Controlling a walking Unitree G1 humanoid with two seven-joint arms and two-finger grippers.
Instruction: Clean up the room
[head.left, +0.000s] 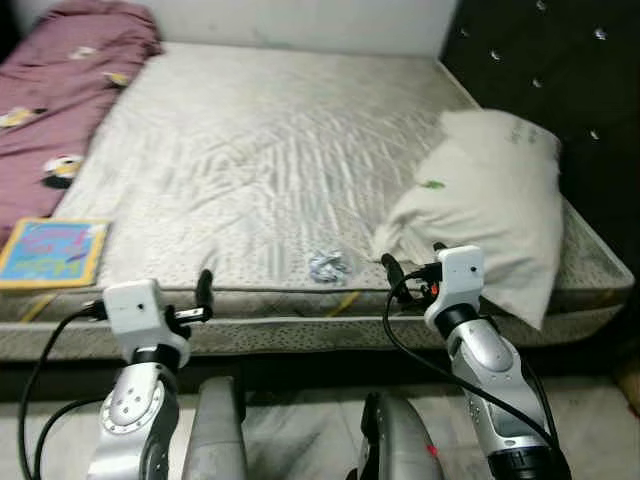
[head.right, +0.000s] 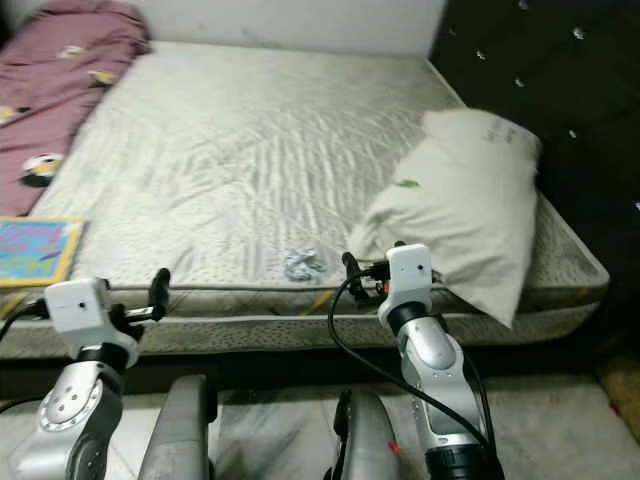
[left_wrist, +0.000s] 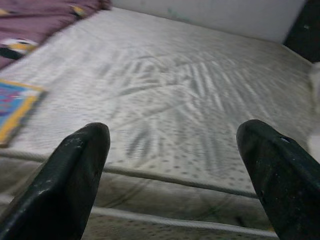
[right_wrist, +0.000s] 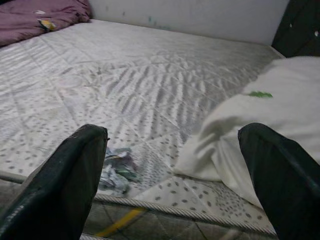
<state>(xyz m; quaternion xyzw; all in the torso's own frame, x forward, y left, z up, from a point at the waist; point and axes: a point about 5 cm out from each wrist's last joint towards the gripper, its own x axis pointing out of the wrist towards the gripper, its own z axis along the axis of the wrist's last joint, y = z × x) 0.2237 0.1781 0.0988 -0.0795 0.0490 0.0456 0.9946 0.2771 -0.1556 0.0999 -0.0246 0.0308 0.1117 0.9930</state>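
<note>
A bare grey quilted mattress (head.right: 260, 150) spans the frame; a white pillow (head.right: 465, 210) lies right, a maroon blanket (head.right: 50, 90) upper left, a small crumpled wrapper (head.right: 300, 263) near the lower edge.

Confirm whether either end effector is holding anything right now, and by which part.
Nothing is held. The left end effector and right end effector are both open, hovering at the mattress edge, with the crumpled wrapper untouched.

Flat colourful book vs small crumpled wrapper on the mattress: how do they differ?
The flat colourful book lies near the mattress's front edge on the robot's left; the small crumpled wrapper lies nearer the middle, close to the white pillow. The book is larger, rectangular and flat; the wrapper is tiny, bunched and shapeless. The book is blue with a yellow border; the wrapper is pale grey-blue. Both sit loose near the front edge.
</note>
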